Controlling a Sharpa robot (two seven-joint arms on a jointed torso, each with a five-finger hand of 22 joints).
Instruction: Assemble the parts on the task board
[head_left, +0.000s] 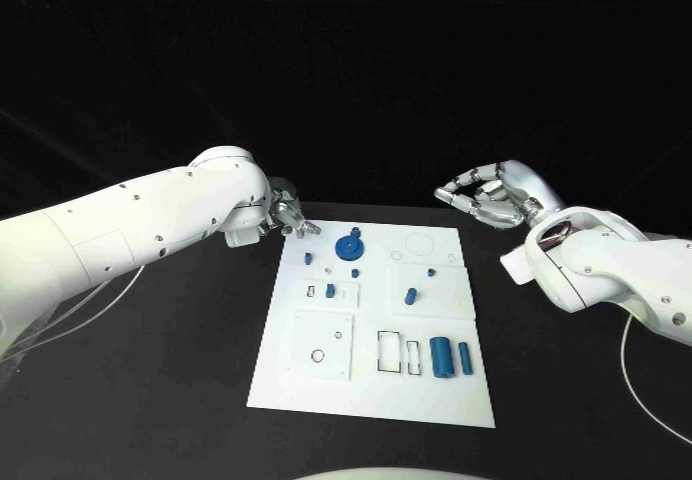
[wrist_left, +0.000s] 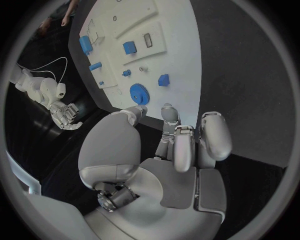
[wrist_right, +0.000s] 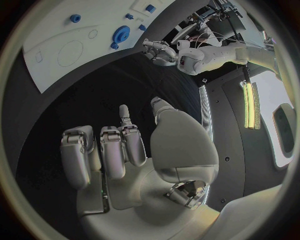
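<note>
Nearest the robot on the task board (head_left: 289, 385), 2 blue cylinders (head_left: 441, 357) lie side by side beside 2 unfilled rectangular slots (head_left: 389, 352); an outlined hole (head_left: 319, 355) in the near-left panel also looks unfilled. Mid-board, small blue pieces (head_left: 330, 291) sit in or on their panels; whether they are fully seated is too small to tell. Farther out, the blue gear (head_left: 349, 245) rests near the far-left part of the board, and the round outline (head_left: 424, 245) at far right looks vacant. Judgement: early to midway, with several seats left and the cylinders not yet placed. Left hand (head_left: 283, 220) hovers at the far-left corner of the board, fingers loosely apart, nothing in them. Right hand (head_left: 493, 195) hangs off the board over the black tabletop (head_left: 159, 400) beyond the far-right corner, fingers curled in, nothing held. The left wrist view shows the gear's teeth (wrist_left: 139, 93) just past the fingertips (wrist_left: 141, 109); the right wrist view confirms a bare palm (wrist_right: 134, 187).
</note>
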